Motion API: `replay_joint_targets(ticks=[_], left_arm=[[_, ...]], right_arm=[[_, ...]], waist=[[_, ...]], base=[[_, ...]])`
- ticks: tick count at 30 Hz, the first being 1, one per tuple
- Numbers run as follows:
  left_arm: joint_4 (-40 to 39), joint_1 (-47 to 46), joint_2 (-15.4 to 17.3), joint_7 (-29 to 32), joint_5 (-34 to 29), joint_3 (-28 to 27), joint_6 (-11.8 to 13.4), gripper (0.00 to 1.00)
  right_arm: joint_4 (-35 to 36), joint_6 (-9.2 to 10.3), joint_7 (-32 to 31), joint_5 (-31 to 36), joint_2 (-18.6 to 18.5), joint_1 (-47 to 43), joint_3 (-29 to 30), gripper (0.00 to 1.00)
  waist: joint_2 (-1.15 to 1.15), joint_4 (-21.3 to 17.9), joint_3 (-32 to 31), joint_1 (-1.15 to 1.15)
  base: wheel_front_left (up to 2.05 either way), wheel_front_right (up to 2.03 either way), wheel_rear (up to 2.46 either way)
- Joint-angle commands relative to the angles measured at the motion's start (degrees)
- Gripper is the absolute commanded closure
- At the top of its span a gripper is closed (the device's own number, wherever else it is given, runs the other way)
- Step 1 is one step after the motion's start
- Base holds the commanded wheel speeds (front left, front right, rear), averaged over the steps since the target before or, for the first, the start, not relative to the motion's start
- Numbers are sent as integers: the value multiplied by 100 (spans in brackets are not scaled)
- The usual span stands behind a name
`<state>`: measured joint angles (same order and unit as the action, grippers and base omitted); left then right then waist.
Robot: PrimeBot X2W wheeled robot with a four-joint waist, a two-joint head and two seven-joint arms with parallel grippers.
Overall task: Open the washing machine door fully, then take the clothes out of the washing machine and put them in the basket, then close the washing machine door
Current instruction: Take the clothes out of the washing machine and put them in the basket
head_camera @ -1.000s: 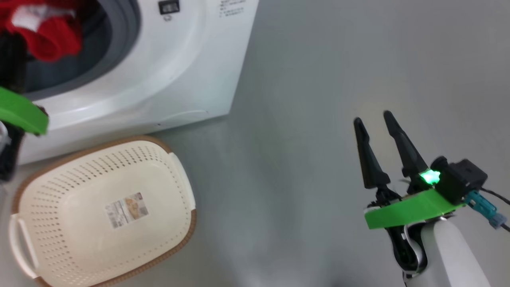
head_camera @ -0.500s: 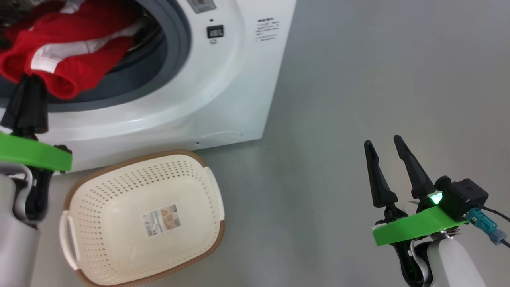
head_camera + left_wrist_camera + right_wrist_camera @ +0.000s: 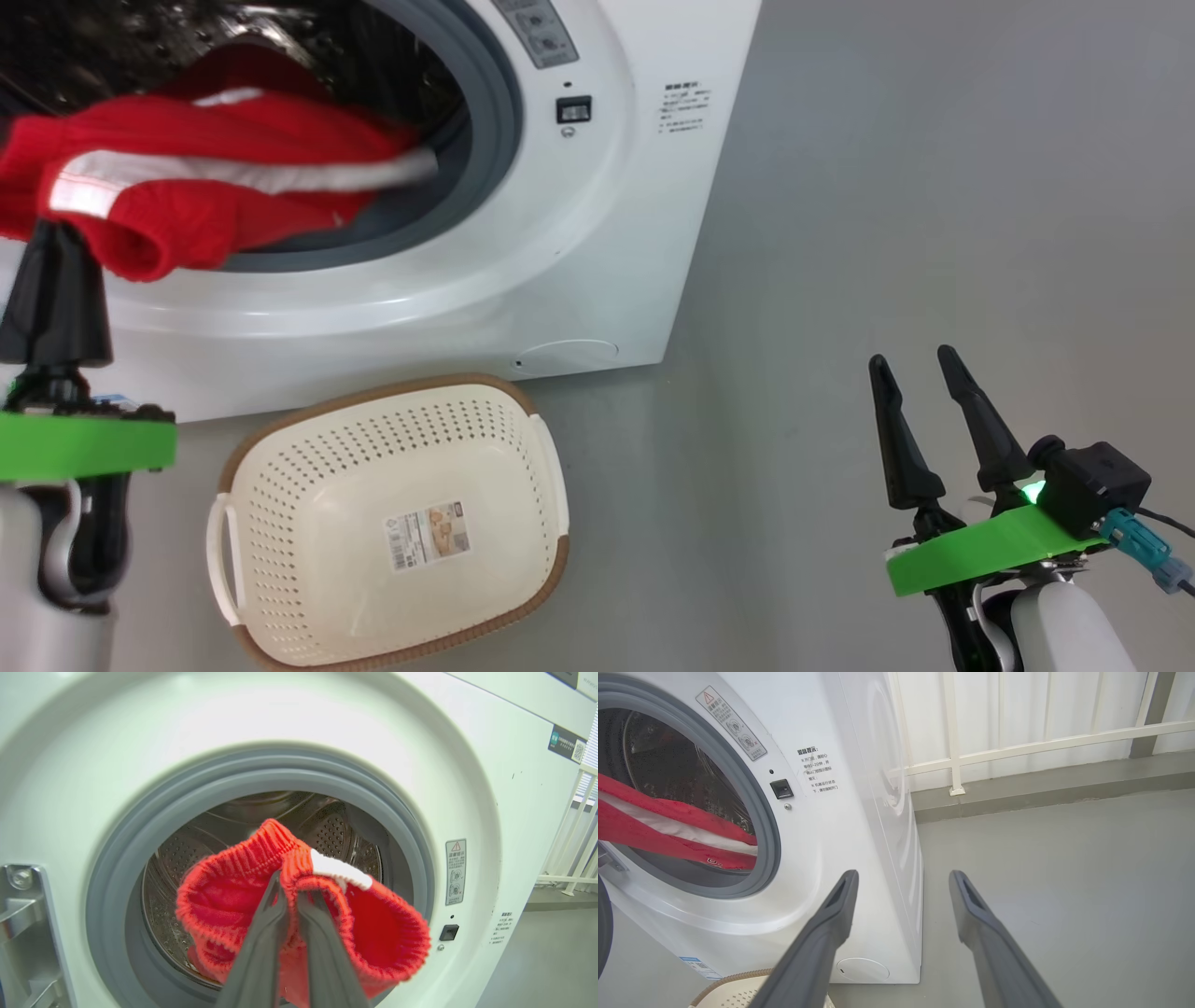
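The washing machine (image 3: 579, 261) stands with its round opening uncovered; the washing machine door is mostly out of view, and only its metal hinge (image 3: 18, 905) and dark edge show. My left gripper (image 3: 290, 885) is shut on red clothes (image 3: 224, 900) with white trim. It holds them just in front of the grey gasket. The garment (image 3: 215, 196) stretches from the drum to that gripper (image 3: 56, 271) at the left edge. The cream basket (image 3: 317, 523) sits on the floor below the opening. My right gripper (image 3: 913, 359) hangs open over bare floor, right of the machine (image 3: 859, 812).
Grey floor (image 3: 887, 187) spreads to the right of the machine. A white railing (image 3: 1017, 746) and a low kerb run behind it. A round white flap (image 3: 569, 355) sits at the machine's lower front corner, just above the basket rim (image 3: 733, 980).
The head camera has swung, shifting the whole picture right and down. My left gripper has drawn the red garment further out of the drum. The right gripper stays open.
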<state>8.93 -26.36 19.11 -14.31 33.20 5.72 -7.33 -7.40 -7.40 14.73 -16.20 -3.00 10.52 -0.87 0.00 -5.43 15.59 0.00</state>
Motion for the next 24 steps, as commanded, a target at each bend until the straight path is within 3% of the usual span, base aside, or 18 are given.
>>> replay_joint_targets(ticks=[1, 14, 24], left_arm=[[-400, 84, 161, -69, -111, -350, -15, 100], [-1846, 1008, -7, -69, -397, -761, -15, 100], [-1319, 1499, -193, -69, -302, -625, -15, 100]], right_arm=[[124, -9, 27, 103, 13, -75, -93, 0], [101, -9, 27, 121, 13, -190, -104, 0], [141, -9, 27, 94, 13, -88, -194, 0]], waist=[[0, 90, -97, 0], [0, 154, -217, 0], [0, 124, 29, 0]], base=[[0, 0, 0], [0, 0, 0], [0, 0, 0]])
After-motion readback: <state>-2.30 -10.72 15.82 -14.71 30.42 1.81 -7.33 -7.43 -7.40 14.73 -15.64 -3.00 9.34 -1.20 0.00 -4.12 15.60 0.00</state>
